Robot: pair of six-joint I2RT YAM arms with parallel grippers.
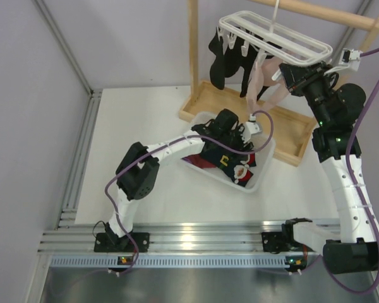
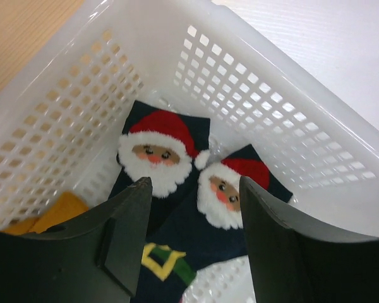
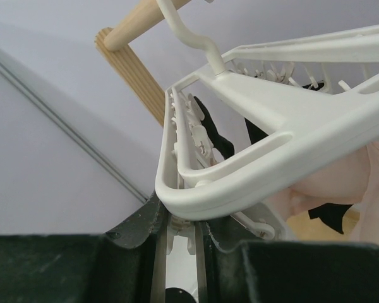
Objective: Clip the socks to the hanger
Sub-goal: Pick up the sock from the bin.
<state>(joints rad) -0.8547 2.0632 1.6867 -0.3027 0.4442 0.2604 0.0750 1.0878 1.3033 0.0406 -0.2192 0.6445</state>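
Left hand (image 2: 196, 189) spread open, inside basket (image 2: 284, 107), just above Santa socks (image 2: 167, 154). Right hand (image 3: 180, 227) high above basket, clamped on hanger (image 3: 290, 120) rim.

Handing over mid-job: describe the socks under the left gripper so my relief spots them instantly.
In front of the wooden rack sits a white slotted basket. Inside it, below the open left gripper, lie navy socks; red-hatted Santa faces set them apart.

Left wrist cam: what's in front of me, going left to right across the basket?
orange sock patch → left Santa sock → right Santa sock → basket's right wall
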